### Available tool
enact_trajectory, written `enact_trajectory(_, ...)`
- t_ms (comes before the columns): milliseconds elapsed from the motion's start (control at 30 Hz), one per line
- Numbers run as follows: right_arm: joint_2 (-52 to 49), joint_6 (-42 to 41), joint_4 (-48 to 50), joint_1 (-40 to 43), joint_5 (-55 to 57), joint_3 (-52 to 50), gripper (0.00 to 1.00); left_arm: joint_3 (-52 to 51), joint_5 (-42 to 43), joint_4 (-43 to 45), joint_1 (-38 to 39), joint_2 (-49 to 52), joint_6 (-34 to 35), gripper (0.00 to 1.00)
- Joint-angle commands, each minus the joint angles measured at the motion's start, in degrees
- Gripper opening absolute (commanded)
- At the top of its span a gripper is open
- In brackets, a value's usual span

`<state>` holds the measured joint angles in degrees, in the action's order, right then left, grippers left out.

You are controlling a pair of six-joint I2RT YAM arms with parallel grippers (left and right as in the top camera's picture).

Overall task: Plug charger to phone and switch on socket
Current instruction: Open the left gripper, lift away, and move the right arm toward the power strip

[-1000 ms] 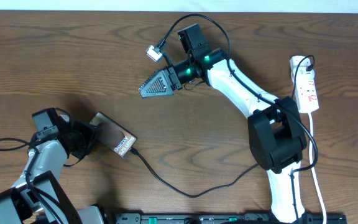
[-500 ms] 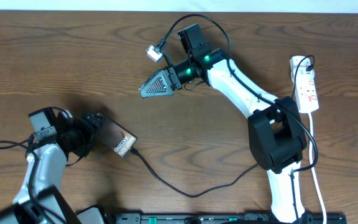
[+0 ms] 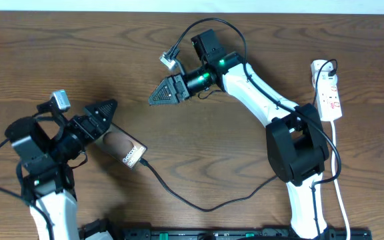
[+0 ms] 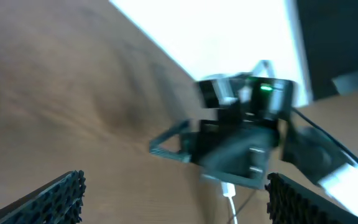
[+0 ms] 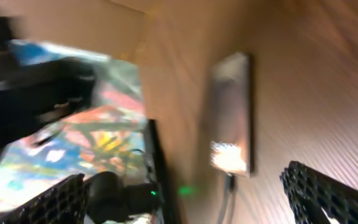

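A: Brown wood of the table (image 3: 59, 53) is seen from overhead; where is the phone laid?
B: The phone (image 3: 127, 150) is laid flat at lower left, the charger (image 3: 205, 207) run into its lower-right end, seated as far as can be judged. The left gripper (image 3: 104, 113) is held near its other end, jaws apart, nothing clasped.
A: And the socket?
B: The socket (image 3: 329, 90) is found at the far right edge, its long axis run away from the robot, just beside the right arm (image 3: 297, 150). The right gripper (image 3: 160, 93), spread and empty, is pointed leftward, away from it; that arm is nonetheless judged the nearer for the switch.
A: The left wrist view?
B: Fingertips (image 4: 48, 200) are shown wide apart; the socket's end and its white cord are made out beyond the right gripper.
A: The right wrist view?
B: The phone (image 5: 232, 112) is seen well ahead of the spread pads (image 5: 331, 193).
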<state>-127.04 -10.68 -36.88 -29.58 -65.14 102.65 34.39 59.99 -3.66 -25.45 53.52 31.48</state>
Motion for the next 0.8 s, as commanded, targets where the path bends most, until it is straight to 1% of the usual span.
enact_trajectory(0, 1.84, -0.96, -5.88, 1.44, 13.46, 3.93, 0.99, 0.04, 3.80, 1.70, -0.24, -2.36, 2.01, 0.91)
enact_trajectory(100, 3.61, 0.07, -14.64, 2.62, 25.49, 8.24, 0.99, 0.98, 3.45, 4.00, -0.20, -1.84, 4.87, 0.91)
enact_trajectory(233, 6.29, 0.07, -26.05, 4.37, 41.79, 18.10, 0.99, 6.14, 3.41, 3.93, 0.94, 2.14, 5.27, 0.92)
enact_trajectory(333, 7.93, 0.07, -30.62, 5.92, 46.88, 23.93, 0.99, 10.10, 2.01, 3.28, 2.78, 5.38, 5.25, 0.92)
enact_trajectory(433, 9.73, 0.04, -34.67, 8.55, 50.29, 29.86, 0.99, 14.12, -2.40, 1.33, 5.57, 8.55, 5.09, 0.92)
enact_trajectory(533, 11.72, 0.02, -37.90, 12.57, 53.29, 34.75, 0.99, 18.75, -8.48, -3.43, 9.62, 11.65, 2.78, 0.92)
enact_trajectory(600, 12.92, 0.02, -39.32, 15.69, 55.15, 36.63, 0.99, 22.10, -14.43, -8.63, 12.66, 13.44, 0.11, 0.92)
enact_trajectory(767, 15.08, 0.02, -41.16, 26.38, 57.29, 37.46, 0.99, 31.69, -35.04, -23.54, 22.03, 18.10, -6.43, 0.92)
